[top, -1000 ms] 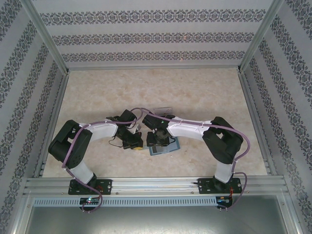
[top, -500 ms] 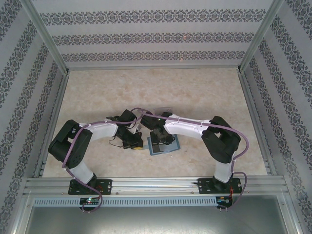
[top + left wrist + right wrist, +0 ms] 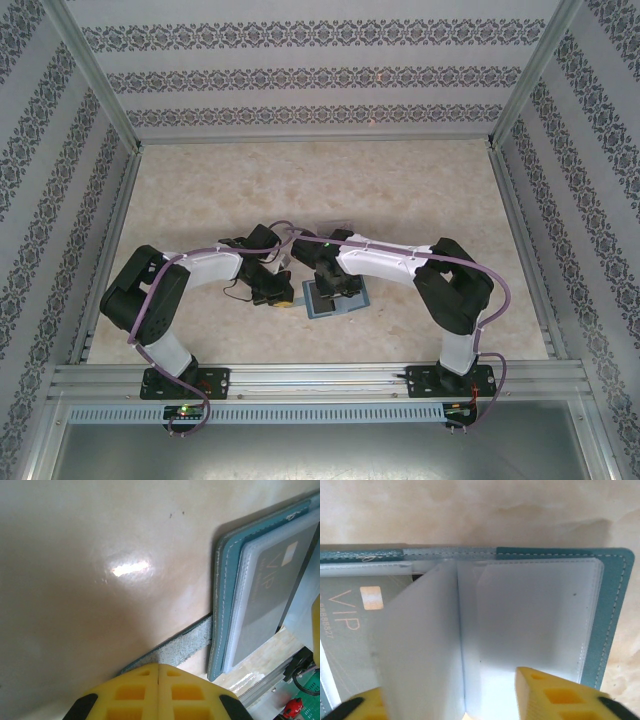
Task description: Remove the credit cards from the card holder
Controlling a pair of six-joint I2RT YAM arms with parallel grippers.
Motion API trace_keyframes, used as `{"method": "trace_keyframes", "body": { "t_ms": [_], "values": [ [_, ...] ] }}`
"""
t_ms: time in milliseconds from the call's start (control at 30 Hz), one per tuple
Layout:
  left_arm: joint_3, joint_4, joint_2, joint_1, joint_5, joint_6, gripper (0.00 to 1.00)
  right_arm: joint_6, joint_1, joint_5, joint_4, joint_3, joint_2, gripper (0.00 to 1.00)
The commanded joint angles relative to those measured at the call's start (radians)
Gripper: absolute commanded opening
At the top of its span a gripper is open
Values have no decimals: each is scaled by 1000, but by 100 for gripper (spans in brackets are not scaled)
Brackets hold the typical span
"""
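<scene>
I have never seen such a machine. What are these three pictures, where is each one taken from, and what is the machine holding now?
It is two robot arms on a table. The wide picture looks down from above; the other two come from cameras on each wrist, so the yellow fingers are the arm's own. An open teal wallet lies there, a grey VIP card in its clear sleeve. The left gripper is closed, apparently on the wallet's grey tab. The right gripper stands open around the clear pages.
</scene>
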State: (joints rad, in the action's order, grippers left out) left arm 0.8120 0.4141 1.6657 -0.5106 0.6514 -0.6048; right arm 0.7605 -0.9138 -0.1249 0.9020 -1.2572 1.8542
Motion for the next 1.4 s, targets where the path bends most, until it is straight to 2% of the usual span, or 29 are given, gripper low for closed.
{"method": "trace_keyframes", "body": {
  "t_ms": [0, 200, 400, 533, 633, 867, 1367],
  "values": [
    [-4, 49, 20, -6, -69, 28, 0, -11, 6, -28, 27, 12, -32, 33],
    [-19, 55, 20, -6, -79, 31, 0, -22, 23, -22, 16, 43, -56, 18],
    [-37, 75, 8, -6, -100, 36, 0, -36, 36, -5, 3, 74, -74, 11],
    [-47, 85, -6, -6, -109, 33, 0, -44, 45, -9, 3, 93, -82, 12],
    [-45, 91, -12, -5, -110, 32, 0, -46, 55, -24, 9, 109, -93, 21],
    [-15, 116, -25, -6, -119, 24, 0, -60, 87, -42, 9, 154, -117, 30],
    [81, 145, -99, -8, -128, -29, 3, -85, 121, 8, -23, 175, -215, 28]
  ]
}}
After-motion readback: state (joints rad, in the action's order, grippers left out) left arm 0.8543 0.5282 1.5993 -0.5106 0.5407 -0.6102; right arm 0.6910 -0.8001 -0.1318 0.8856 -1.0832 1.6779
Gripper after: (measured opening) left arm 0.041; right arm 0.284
